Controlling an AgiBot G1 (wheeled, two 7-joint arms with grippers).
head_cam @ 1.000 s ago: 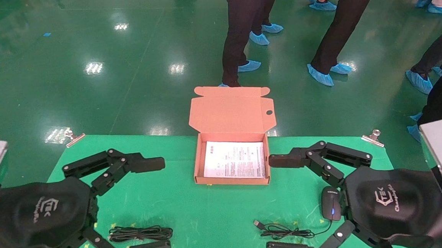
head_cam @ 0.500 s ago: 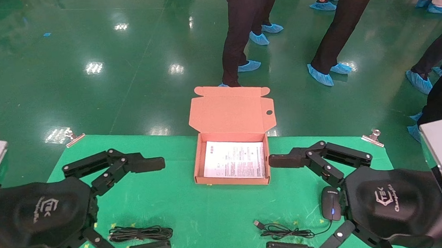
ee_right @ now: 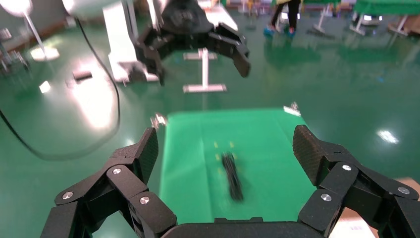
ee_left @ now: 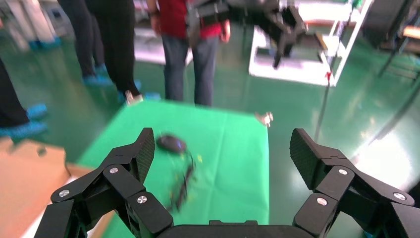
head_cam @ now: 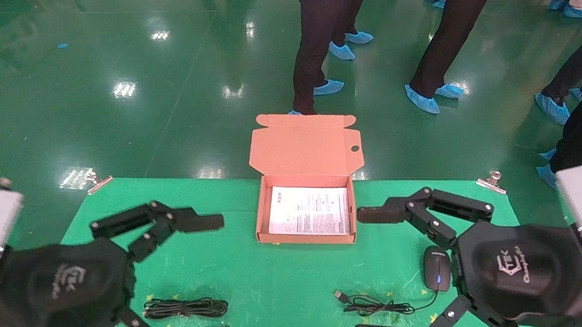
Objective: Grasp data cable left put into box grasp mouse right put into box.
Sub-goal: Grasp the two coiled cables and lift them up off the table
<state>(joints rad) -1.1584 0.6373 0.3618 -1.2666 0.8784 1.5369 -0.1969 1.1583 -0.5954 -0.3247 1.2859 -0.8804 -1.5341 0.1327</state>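
Note:
The data cable (head_cam: 185, 308), a flat black bundle, lies on the green mat near the front left. It also shows in the right wrist view (ee_right: 233, 178). The black mouse (head_cam: 438, 275) with a blue-lit wheel lies at the front right, and its thin cord (head_cam: 375, 307) trails left. It also shows in the left wrist view (ee_left: 171, 144). The open cardboard box (head_cam: 260, 221) holds a white printed sheet, and its lid (head_cam: 305, 145) is folded back. My left gripper (head_cam: 214, 278) hovers open above the cable. My right gripper (head_cam: 368, 272) hovers open beside the mouse. Both are empty.
The green mat (head_cam: 257, 277) is held by metal clips at its far corners, left (head_cam: 99, 183) and right (head_cam: 491, 180). Several people in blue shoe covers (head_cam: 421, 99) stand on the green floor beyond the table.
Both arms have shifted a little: the left gripper has moved slightly right and down in the head view, the right slightly down. Both stay open and empty. Cable, mouse and box have not moved.

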